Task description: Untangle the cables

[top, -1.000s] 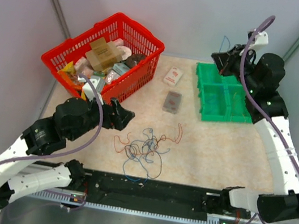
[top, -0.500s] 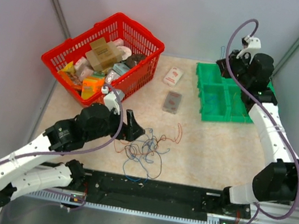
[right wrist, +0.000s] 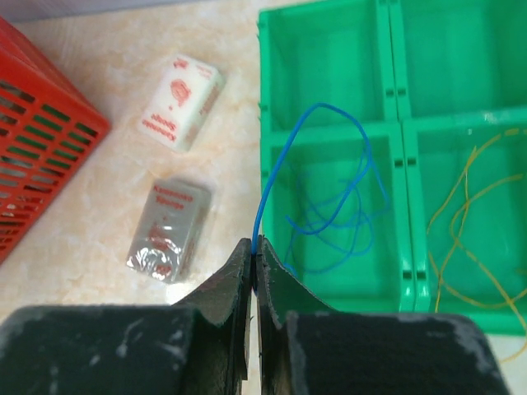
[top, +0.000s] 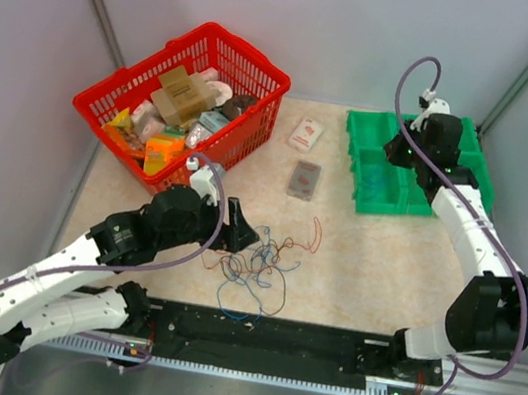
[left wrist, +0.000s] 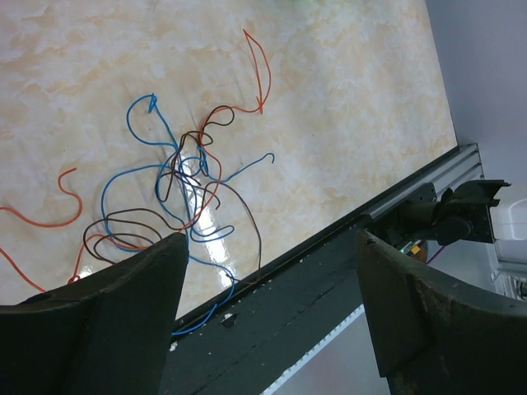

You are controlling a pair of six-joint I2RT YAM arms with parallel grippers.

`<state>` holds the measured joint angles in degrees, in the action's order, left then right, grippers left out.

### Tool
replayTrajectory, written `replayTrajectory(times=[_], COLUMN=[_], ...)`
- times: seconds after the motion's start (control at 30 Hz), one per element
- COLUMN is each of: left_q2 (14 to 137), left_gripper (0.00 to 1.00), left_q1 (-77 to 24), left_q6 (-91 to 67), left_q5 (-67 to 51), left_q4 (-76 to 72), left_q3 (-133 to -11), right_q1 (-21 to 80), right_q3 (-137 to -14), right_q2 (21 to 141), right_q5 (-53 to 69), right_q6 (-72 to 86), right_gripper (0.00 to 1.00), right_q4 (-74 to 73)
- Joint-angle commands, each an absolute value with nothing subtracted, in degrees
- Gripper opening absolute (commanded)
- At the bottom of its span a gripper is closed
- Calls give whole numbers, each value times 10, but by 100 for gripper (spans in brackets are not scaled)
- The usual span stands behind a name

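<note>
Left arm swung from lower left toward frame centre; right arm dropped over green tray (right wrist: 391, 82). Cable tangle (top: 259, 258) lay on desk (top: 364, 265), bottom centre of overhead view, just right of left pincer (top: 239, 226), strands sprawled left-right. Left arm was far nearer. Left pincer jaws stood wide apart, empty. Right pincer (right wrist: 254, 247) was clamped on blue cable (right wrist: 265, 189), which looped into tray compartment.

Left gripper (left wrist: 270, 239) well above the table, jaws spread wide — right arm (top: 465, 219) stretched far forward, right gripper (right wrist: 254, 247) pinched tight.
</note>
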<state>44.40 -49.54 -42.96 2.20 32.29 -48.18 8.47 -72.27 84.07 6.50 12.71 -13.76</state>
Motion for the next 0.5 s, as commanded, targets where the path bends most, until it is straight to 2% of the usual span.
replayTrajectory(times=[0.0, 0.27, 0.47], left_q2=[463, 511, 549], left_gripper=[85, 85, 85], left_q1=[-494, -494, -495], left_q6=[-432, -430, -417], left_q5=[12, -15, -23], left_q4=[278, 259, 258], left_q3=[-479, -472, -469], right_q1=[83, 82, 83], right_q3=[-750, -827, -924], right_q2=[852, 962, 1088], right_q5=[37, 61, 4], right_q6=[183, 191, 153], right_gripper=[0, 0, 0], right_q4=[-230, -308, -327])
